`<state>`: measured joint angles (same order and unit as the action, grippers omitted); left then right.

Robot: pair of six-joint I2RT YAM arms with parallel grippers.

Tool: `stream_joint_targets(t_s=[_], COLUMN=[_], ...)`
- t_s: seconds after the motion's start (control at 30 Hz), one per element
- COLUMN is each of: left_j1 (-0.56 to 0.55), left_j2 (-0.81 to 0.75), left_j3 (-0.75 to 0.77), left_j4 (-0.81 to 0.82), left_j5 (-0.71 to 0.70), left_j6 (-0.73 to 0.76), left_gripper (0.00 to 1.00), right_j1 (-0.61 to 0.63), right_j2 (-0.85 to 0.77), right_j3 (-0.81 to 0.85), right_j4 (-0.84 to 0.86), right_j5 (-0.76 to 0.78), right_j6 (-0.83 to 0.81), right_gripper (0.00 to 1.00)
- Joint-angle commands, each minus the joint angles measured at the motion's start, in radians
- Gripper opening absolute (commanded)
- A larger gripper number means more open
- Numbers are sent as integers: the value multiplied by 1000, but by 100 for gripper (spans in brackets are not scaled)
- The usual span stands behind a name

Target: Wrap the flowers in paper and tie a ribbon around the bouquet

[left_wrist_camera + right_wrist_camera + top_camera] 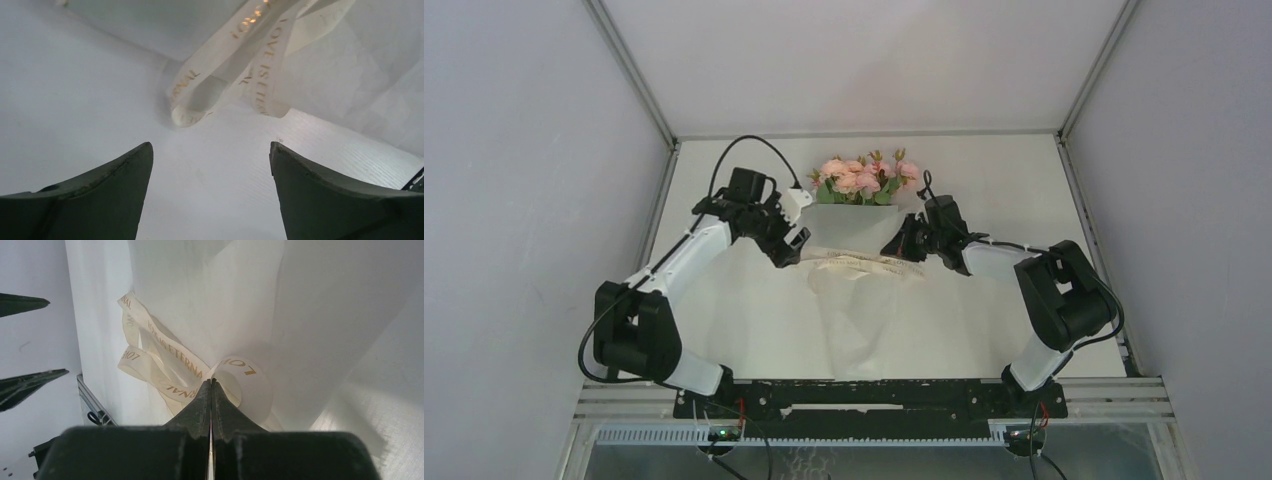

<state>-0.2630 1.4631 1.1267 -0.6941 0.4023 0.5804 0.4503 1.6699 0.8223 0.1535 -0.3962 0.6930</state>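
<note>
Landmark: the bouquet [856, 225] lies flat on the table [724, 310], its long axis running from the far end toward the arm bases.
Flowers: the flowers [864, 178] sit at the bouquet's far end, pale pink heads and green leaves spilling from the cone's mouth.
Paper: the paper [859, 320] is thin, translucent white and creased. It narrows at the bouquet's waist and flares into a wide skirt at the near end.
Ribbon: the ribbon [864, 265] lies across the bouquet's waist, at right angles to the long axis. It is cream, soft and printed with gold lettering, and it sits in loose loops, not a drawn knot.
Right gripper: the right gripper [211, 385] is at the bouquet's right side by the waist, jaws pressed together with a curl of ribbon pinched at the tips.
Left gripper: the left gripper [210, 150] is at the bouquet's left side by the waist, jaws spread wide with nothing between them.
Key relation: the ribbon's free loops lie on the table off the bouquet's left edge. They are straight ahead of the open jaws, just beyond the tips and not touching, so the left arm is the nearer one.
Step, as judged: the tie looks slack. The left gripper likely needs to advance along the ribbon's line and close on a loop while the right one anchors the other part.
Risk, as judged: the band is limp, and closing too deep could catch paper with it.
</note>
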Motion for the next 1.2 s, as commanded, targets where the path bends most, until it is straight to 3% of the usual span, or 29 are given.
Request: stream_joint_targets(t_s=[0.0, 0.07, 0.13, 0.23, 0.37, 0.5, 0.6, 0.73, 0.83, 0.9, 1.03, 1.17], left_j1=[-176, -299, -345, -359, -360, -361, -364, -366, -365, -364, -356, -347], left_j2=[-2, 11, 47, 147, 271, 317, 337, 349, 358, 348, 339, 363], left_j3=[41, 39, 53, 112, 199, 211, 218, 223, 260, 278, 298, 322], left_j4=[-31, 10, 67, 125, 104, 113, 86, 56, 15, 2, -3, 0], left_j5=[-74, -134, -147, -204, -249, -251, -236, -215, -185, -142, -60, -29], left_j6=[105, 153, 172, 162, 171, 182, 189, 200, 188, 171, 137, 83], left_gripper=[88, 85, 81, 75, 80, 78, 68, 43, 17, 6, 3, 0], right_j1=[9, 11, 14, 13, 7, -4, -6, -12, -28, -47, -70, -51], right_j2=[-10, -4, -10, -34, -56, -44, -27, -4, 4, -23, -109, -200], right_j3=[41, 56, 61, 61, 61, 69, 81, 100, 125, 132, 131, 105], right_j4=[34, 18, 7, -24, -66, -72, -74, -76, -106, -133, -202, -239], right_j5=[-43, -56, -61, -73, -92, -127, -139, -155, -173, -182, -163, -110], right_j6=[-9, -10, -14, -25, -50, -51, -52, -52, -62, -79, -119, -90], right_gripper=[0, 0, 0, 0, 0, 0, 0, 0, 16, 29, 48, 54])
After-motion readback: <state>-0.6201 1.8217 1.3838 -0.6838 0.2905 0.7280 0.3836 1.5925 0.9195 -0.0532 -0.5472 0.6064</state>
